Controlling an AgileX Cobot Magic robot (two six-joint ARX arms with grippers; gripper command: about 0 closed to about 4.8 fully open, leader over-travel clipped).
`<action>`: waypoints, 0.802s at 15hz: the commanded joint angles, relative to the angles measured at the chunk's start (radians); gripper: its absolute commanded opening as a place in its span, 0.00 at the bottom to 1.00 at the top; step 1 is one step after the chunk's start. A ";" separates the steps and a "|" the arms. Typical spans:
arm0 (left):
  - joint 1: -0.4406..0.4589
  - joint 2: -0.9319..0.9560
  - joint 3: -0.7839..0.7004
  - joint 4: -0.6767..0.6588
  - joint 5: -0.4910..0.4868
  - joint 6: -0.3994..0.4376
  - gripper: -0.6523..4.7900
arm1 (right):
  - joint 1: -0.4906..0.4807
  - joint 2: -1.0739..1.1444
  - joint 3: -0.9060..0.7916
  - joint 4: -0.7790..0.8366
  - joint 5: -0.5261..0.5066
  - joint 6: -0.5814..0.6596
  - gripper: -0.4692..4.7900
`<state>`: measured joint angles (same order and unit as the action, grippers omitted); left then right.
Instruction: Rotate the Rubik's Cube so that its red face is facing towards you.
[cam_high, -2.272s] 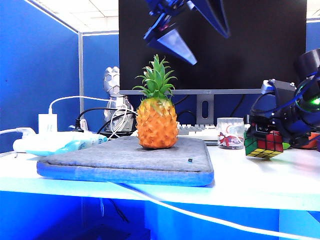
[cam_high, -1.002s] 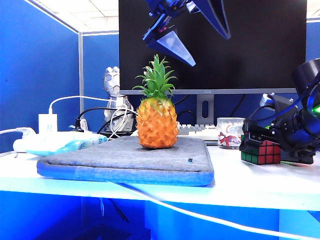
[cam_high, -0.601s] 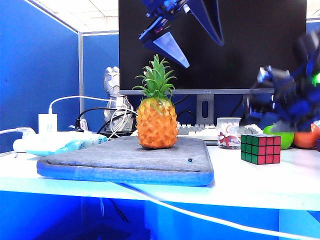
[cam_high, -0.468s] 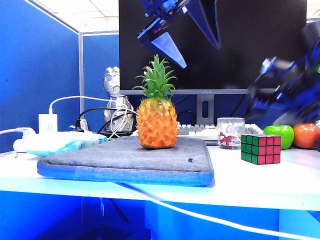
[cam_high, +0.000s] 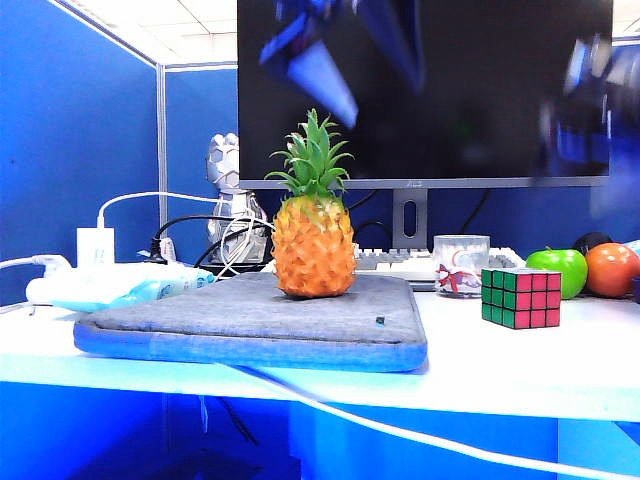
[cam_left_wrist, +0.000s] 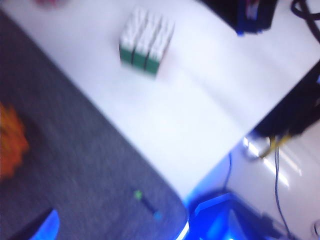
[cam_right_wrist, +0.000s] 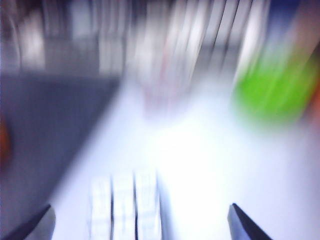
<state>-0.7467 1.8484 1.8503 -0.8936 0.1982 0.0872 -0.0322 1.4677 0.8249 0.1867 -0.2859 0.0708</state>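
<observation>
Rubik's Cube (cam_high: 521, 297) sits free on the white table (cam_high: 520, 365), just right of the grey pad (cam_high: 250, 320), its red face (cam_high: 537, 298) turned toward the exterior camera. My left gripper (cam_high: 335, 60) hangs high above the pineapple (cam_high: 313, 235), fingers spread. My right gripper (cam_high: 590, 90) is a blur up at right, fingers apart, holding nothing.
</observation>
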 joint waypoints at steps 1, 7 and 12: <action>-0.002 0.002 -0.048 0.018 -0.005 0.003 1.00 | 0.000 0.038 0.001 -0.103 -0.007 -0.104 0.12; 0.003 0.002 -0.048 0.066 -0.021 -0.012 1.00 | -0.006 0.118 0.001 -0.122 0.003 -0.152 0.09; 0.004 0.002 -0.048 0.065 -0.021 -0.017 1.00 | -0.014 0.198 0.003 -0.025 -0.012 -0.149 0.09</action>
<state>-0.7425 1.8542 1.7973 -0.8375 0.1787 0.0734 -0.0418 1.6684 0.8223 0.1459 -0.2855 -0.0757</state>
